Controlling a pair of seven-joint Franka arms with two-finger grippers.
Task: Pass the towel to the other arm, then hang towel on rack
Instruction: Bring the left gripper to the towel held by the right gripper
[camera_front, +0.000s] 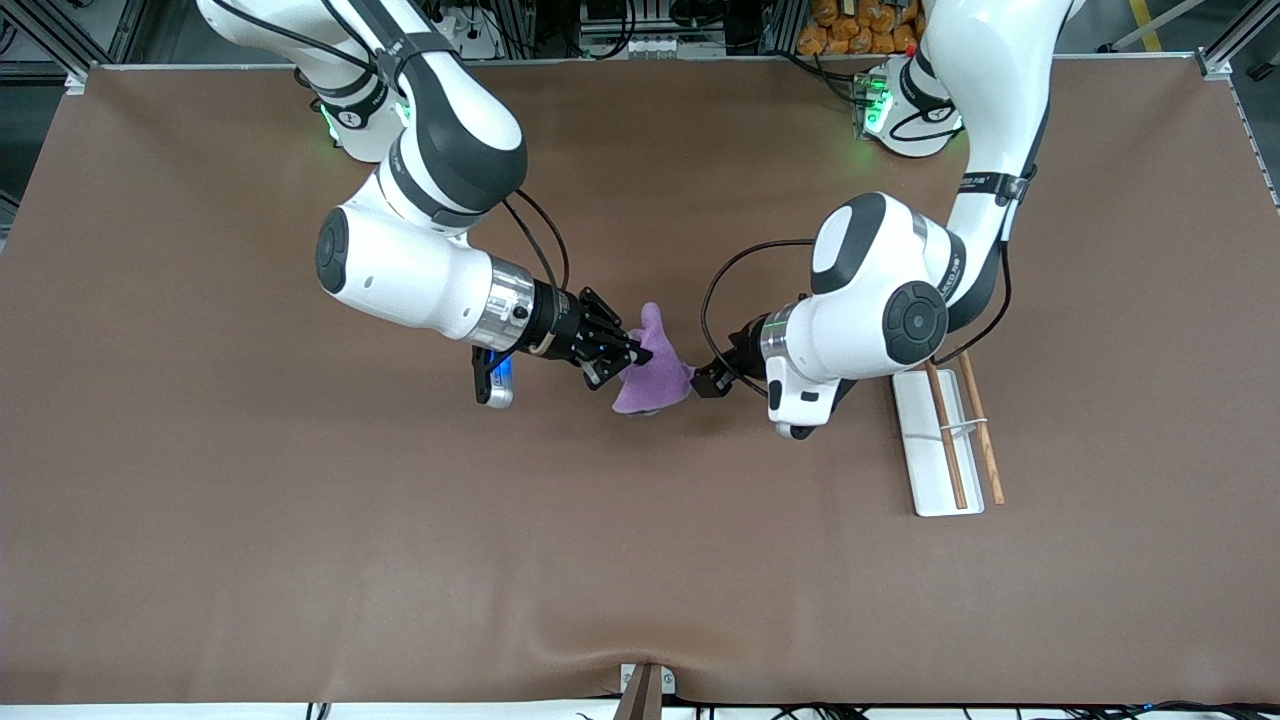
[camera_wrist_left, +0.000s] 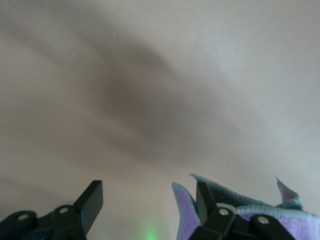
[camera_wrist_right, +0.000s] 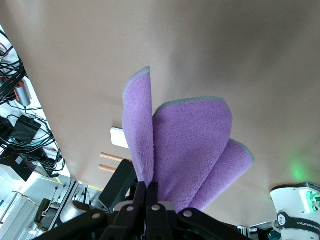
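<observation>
Front view: brown table, cluttered workshop edges.

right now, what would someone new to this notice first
The purple towel stands out, held up over the middle of the table between the two arms. The right gripper is shut on it, while the left gripper is open at the towel's edge, one finger against the cloth. The rack lies toward the left arm's end of the table, nothing hanging on it.
</observation>
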